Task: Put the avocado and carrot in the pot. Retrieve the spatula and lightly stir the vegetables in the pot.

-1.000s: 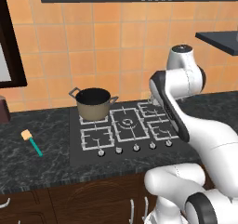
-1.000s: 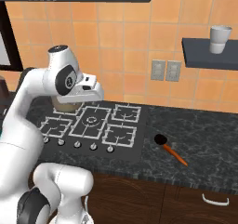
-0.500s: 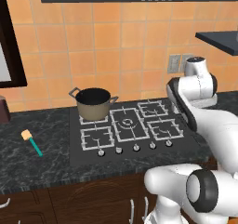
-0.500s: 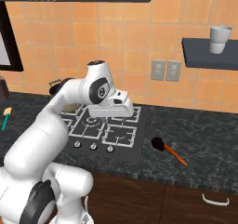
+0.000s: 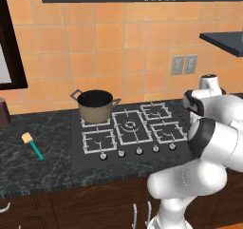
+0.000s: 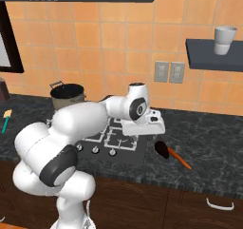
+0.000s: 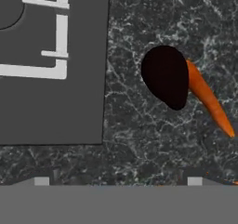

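Note:
A dark, egg-shaped avocado (image 7: pixel 165 76) lies on the black stone counter just right of the cooktop, and an orange carrot (image 7: pixel 209 100) rests against its side. In the right base view the avocado (image 6: pixel 161 149) and carrot (image 6: pixel 180 159) sit just below and to the right of my gripper (image 6: pixel 146 128). The gripper (image 7: pixel 118 181) hovers over them, open wide and holding nothing. The olive pot (image 5: pixel 96 104) stands on the cooktop's back left burner, also visible as the pot (image 6: pixel 67 95). The teal-handled spatula (image 5: pixel 32 144) lies on the counter left of the stove; the spatula (image 6: pixel 6 119) appears at the far left.
The grey cooktop (image 5: pixel 128 133) with white grates lies between the pot and the vegetables; its edge (image 7: pixel 104 79) runs close beside the avocado. A wall shelf (image 6: pixel 213 57) carrying a cup (image 6: pixel 223 39) hangs above the right counter. Two sockets (image 6: pixel 170 71) are on the tiled wall.
The arm has swung right, from over the stove near the pot to above the counter beside the avocado and carrot. The jaws have stayed open.

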Controlling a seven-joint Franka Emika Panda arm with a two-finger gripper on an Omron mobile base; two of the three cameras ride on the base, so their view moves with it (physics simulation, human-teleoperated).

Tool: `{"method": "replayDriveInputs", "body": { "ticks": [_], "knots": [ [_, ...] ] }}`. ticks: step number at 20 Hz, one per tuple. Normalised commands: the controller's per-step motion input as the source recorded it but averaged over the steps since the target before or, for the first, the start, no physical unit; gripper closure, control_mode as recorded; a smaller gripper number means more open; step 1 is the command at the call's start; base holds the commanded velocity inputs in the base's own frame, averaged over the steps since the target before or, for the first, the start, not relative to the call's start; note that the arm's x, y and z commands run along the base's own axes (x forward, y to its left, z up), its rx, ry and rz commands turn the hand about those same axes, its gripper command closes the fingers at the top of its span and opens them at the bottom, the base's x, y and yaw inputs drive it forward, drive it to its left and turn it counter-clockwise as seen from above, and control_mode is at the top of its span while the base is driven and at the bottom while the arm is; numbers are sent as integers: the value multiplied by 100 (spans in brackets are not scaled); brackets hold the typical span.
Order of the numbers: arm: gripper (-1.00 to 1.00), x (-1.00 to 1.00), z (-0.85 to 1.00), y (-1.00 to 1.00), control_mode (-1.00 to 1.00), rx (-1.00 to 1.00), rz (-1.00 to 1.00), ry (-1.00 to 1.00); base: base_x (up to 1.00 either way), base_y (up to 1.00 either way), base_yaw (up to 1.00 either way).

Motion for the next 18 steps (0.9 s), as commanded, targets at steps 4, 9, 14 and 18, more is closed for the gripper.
{"method": "replayDriveInputs", "body": {
  "ticks": [4,9,14,18],
  "knots": [
    [-100,48,-34,-61,-100,-3,13,0,0,0,0],
    [-100,41,-53,-34,-100,-1,15,0,0,0,0],
    [-100,17,-38,-22,-100,0,14,0,0,0,0],
    [-100,19,-39,-15,-100,0,12,0,0,0,0]
  ]
}}
